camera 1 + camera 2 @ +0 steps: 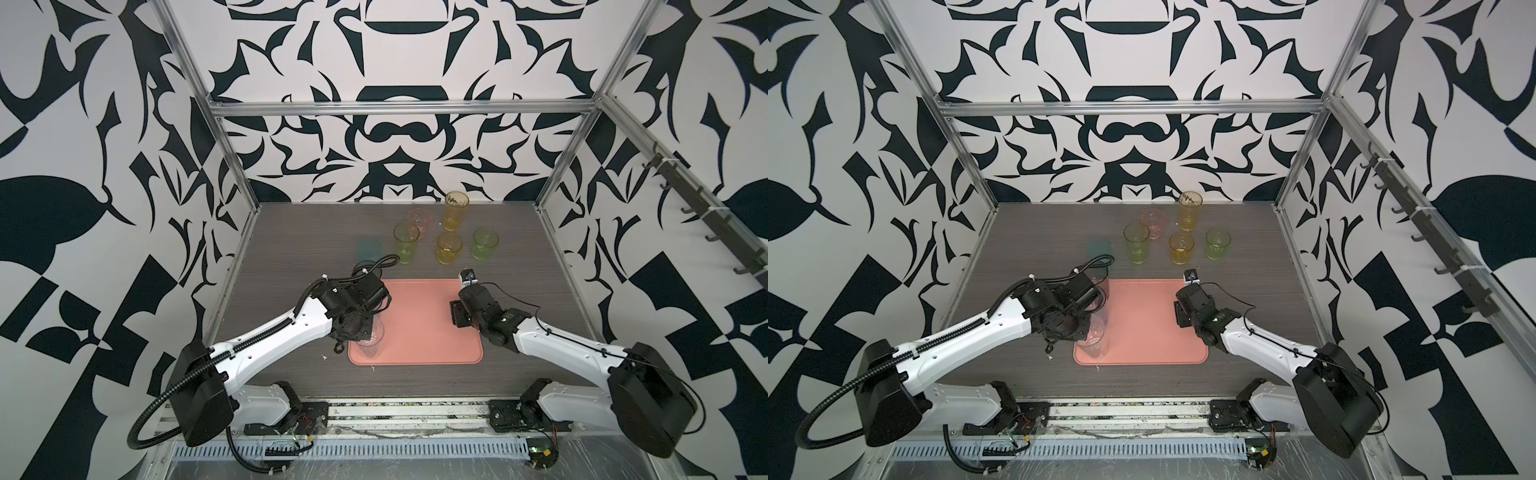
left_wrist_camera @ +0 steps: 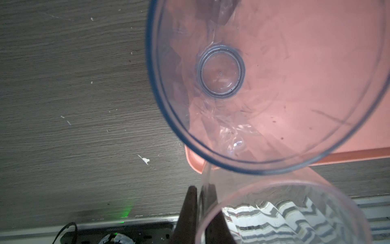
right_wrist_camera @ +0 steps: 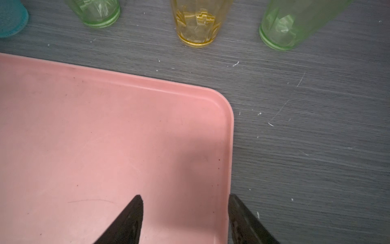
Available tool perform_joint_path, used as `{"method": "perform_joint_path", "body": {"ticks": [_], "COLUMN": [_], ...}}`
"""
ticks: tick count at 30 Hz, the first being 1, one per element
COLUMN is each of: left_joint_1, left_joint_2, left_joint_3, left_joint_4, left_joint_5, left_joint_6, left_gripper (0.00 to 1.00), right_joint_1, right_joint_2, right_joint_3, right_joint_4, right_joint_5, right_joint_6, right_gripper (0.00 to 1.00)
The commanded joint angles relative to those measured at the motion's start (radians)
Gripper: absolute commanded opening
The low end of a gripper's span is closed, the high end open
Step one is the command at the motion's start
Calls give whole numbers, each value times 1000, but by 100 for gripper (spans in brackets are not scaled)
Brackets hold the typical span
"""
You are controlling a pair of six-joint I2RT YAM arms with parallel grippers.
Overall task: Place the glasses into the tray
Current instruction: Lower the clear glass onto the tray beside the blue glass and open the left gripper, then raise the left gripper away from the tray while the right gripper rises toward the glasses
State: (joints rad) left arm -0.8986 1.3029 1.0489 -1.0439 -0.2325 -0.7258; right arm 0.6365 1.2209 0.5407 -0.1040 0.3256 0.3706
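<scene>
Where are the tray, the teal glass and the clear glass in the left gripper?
tray (image 1: 419,328): in a top view, bare floor at its middle.
teal glass (image 1: 369,249): in a top view, side wall.
clear glass (image 2: 282,217): left wrist view, inside, below its rim.

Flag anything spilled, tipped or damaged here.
Nothing looks spilled or toppled. Only white flecks and fine scratches mark the dark wood-grain table beside the salmon-pink rectangular tray.

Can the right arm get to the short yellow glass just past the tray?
Probably yes. The right gripper hangs open at the tray rim, and only the tray's far right corner and bare table lie between it and the short yellow glass. The green glasses on either side stand apart from it.
</scene>
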Motion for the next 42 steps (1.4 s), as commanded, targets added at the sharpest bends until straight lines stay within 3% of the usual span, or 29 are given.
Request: {"method": "perform_joint_path", "body": {"ticks": [1,10,18,30,42], "left_joint_1": [-6,-10,-11,-11,5], "left_joint_2": [6,2,-14,-8,75], "left_joint_3": [14,32,68,161,332], "left_joint_4": [-19,-35,-58,-115,-153], "left_joint_5": [-19,-27,-48,-111,-209], "left_joint_6": [-20,-22,-20,2,37], "left_gripper": [0,10,28,36,51], "right_joint_1": [-1,-1,-1,-1,-1], "right_joint_2": [-6,3,-5,-20,-187], "right_joint_3": [22,25,22,19,-60], "right_joint_4": [9,5,7,3,47], "right_joint_5": [7,6,9,8,-13], "right_joint_6": [5,5,5,5,5], "right_gripper": [67,67,67,67,67]}}
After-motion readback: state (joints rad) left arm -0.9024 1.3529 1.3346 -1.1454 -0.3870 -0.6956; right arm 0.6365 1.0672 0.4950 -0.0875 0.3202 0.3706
